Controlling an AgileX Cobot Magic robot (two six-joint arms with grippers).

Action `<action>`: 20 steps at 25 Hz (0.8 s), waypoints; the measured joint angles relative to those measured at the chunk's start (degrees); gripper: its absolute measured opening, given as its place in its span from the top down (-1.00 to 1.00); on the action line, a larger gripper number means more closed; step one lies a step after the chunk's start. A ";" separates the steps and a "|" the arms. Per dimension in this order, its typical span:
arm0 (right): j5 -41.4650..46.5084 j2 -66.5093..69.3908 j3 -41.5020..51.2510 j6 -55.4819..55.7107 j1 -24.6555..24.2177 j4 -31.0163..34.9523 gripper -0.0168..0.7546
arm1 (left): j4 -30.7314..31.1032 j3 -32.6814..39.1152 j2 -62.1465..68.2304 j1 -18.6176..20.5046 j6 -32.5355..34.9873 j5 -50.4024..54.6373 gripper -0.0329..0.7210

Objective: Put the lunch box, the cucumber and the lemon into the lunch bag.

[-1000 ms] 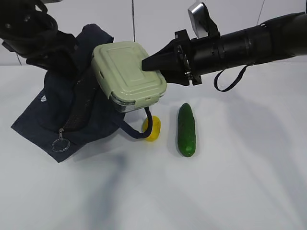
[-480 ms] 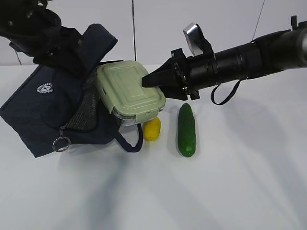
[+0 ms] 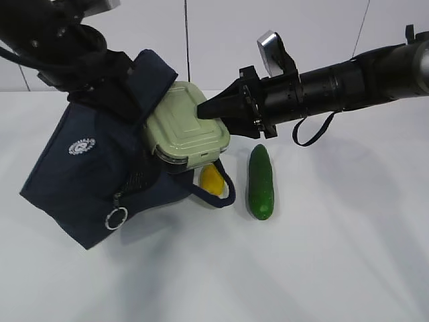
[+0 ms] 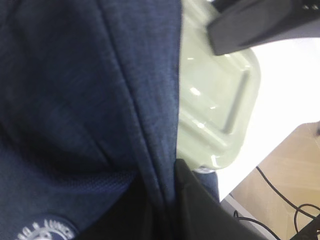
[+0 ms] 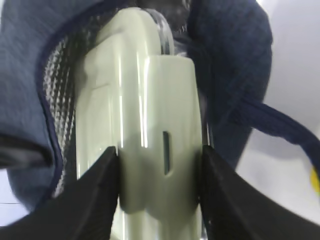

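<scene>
My right gripper (image 3: 204, 109) is shut on the lunch box (image 3: 184, 126), clear glass with a sage-green lid, and holds it partway inside the mouth of the navy lunch bag (image 3: 84, 174). My left gripper (image 3: 131, 107) is shut on the bag's upper rim and holds the bag lifted and open. In the right wrist view my gripper (image 5: 160, 175) clamps the box's end (image 5: 155, 135), with bag fabric (image 5: 30, 60) around it. In the left wrist view the bag fabric (image 4: 75, 100) is pinched in my gripper (image 4: 167, 200); the lid (image 4: 215, 110) shows beyond. The lemon (image 3: 212, 178) and cucumber (image 3: 260, 181) lie on the table.
The bag's loop handle (image 3: 221, 198) curls around the lemon. Its metal ring pull (image 3: 116, 218) hangs at the front. The white table (image 3: 322, 255) stretches out in front and to the right.
My left gripper has moved and tipped the bag rightward, so its mouth now wraps around the lunch box. The box sits deeper in the bag. The right arm has barely moved.
</scene>
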 joint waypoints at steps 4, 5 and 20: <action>-0.10 0.00 0.00 -0.09 0.00 0.00 0.03 | -0.77 0.00 0.09 -0.99 0.00 -0.86 0.86; -0.10 0.00 0.00 -0.09 0.00 0.10 0.03 | -0.87 0.00 0.09 -0.99 0.00 -0.86 0.86; -1.01 0.00 0.00 -2.37 2.08 1.51 0.03 | -1.64 0.00 0.09 -0.99 0.59 -0.99 0.86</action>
